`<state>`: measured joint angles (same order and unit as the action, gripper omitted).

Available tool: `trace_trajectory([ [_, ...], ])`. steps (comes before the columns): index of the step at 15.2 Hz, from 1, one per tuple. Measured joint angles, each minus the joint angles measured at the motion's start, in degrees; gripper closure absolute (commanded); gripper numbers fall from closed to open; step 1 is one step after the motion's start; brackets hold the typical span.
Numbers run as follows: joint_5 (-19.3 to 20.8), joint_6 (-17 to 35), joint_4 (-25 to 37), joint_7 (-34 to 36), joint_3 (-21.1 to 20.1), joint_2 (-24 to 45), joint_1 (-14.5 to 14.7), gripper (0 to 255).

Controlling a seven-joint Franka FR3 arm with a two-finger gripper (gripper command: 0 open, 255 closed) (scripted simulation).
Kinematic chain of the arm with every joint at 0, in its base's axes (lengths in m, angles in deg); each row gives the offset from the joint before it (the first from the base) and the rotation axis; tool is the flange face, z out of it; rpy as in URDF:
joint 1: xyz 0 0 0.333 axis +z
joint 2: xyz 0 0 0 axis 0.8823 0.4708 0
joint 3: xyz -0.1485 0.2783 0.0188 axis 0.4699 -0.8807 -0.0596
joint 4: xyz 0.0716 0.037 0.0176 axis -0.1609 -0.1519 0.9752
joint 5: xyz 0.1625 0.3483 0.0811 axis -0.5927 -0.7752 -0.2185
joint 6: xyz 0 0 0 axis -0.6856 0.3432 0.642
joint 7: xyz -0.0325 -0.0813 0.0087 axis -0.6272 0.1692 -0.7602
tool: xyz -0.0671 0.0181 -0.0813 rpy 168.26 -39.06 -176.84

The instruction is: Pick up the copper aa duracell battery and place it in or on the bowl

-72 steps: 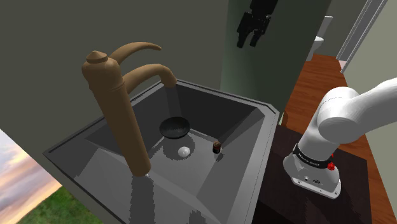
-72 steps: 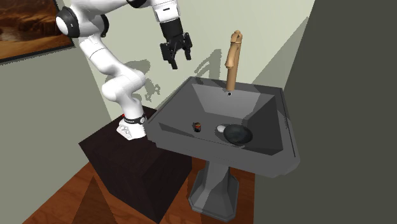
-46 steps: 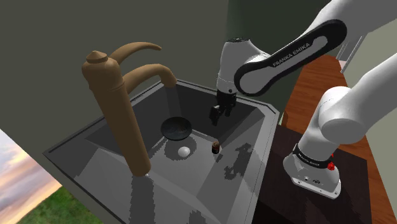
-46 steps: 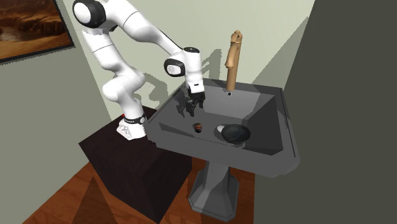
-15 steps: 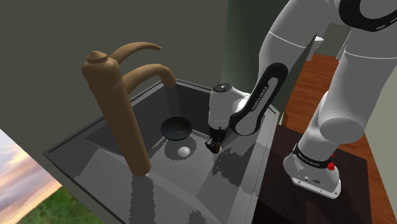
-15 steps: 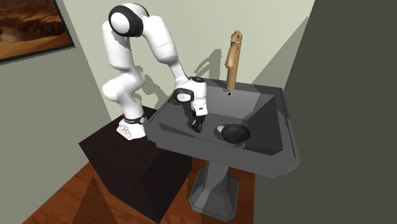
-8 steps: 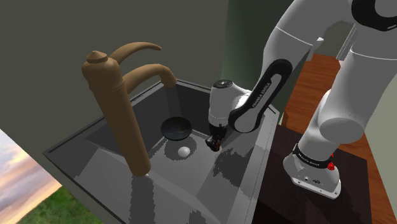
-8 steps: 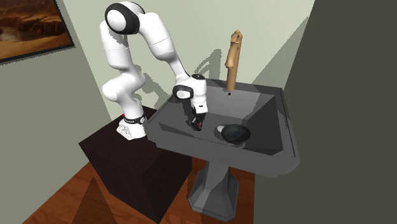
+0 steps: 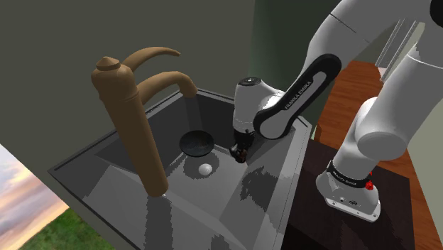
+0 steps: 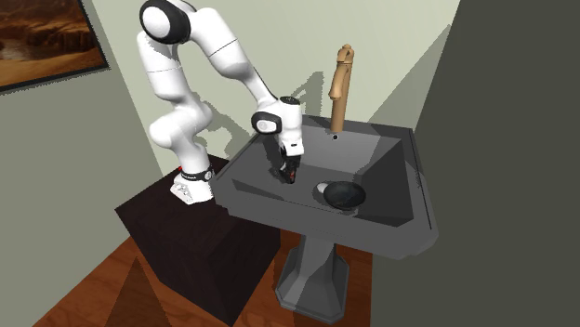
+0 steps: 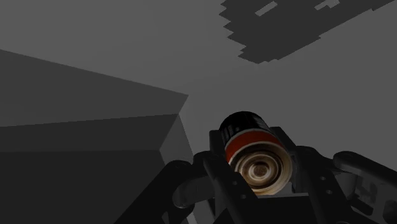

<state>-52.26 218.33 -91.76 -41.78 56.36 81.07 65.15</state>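
My tool [image 11: 257, 167] clasps the battery [image 11: 253, 147], holding it just above the sink [image 9: 213, 112] floor. Step in hand: transfer. The next move calls for carrying it across to the nearby dark bowl [image 9: 197, 143], centring it over the bowl, then releasing.

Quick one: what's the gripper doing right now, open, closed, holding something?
Gripper: closed on the battery, which is clasped between its two fingers.

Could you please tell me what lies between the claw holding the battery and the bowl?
Between the claw and the bowl, the shoulder view shows bare sink floor; a small white round thing lies just beside that stretch.
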Motion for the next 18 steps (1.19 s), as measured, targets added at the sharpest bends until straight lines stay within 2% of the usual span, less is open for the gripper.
trace_trajectory([
  [11, -3.7, -11.3, 1.8, -2.8, 1.3, -9.7, 1.3, 255],
  [15, -0.4, -11.9, 8.2, -2.0, 1.4, -3.7, -0.7, 255],
  [18, 3.1, -12.9, 15.6, -0.4, 1.5, 2.8, -2.0, 255],
])
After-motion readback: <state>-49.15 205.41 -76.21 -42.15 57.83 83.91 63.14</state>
